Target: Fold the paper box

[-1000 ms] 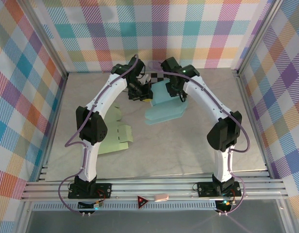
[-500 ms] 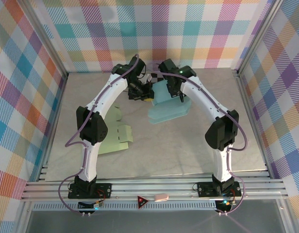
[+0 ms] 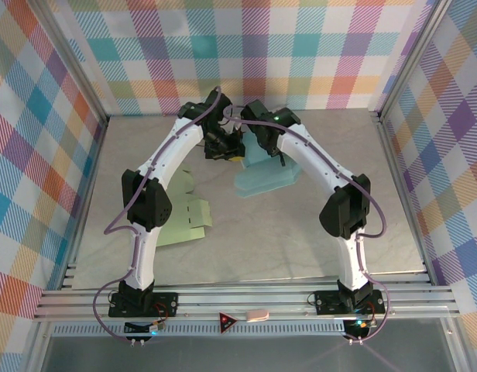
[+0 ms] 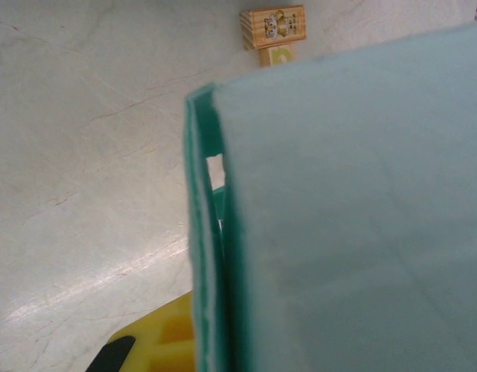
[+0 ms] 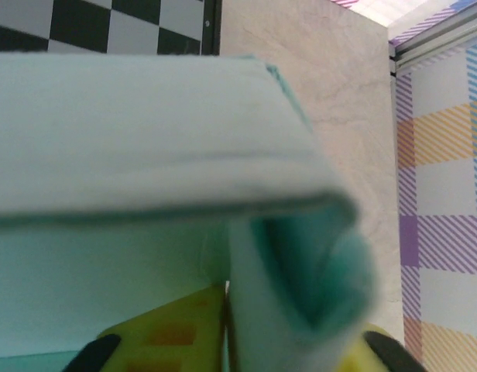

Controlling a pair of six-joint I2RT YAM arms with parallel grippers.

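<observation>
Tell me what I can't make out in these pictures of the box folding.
Right wrist view: whether the right gripper grips the teal paper box; its blurred flap covers the gap.
Left wrist view: the box wall hides the left gripper's far finger.
Left wrist view: the lower wooden block, cut off by the box edge.

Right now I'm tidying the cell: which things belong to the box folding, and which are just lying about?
In the job: teal box, left gripper, right gripper.
Lying about: green box, blocks, checkerboard.

Both arms arch inward, left gripper [image 3: 224,148] closed, right gripper [image 3: 276,153] alongside.
</observation>
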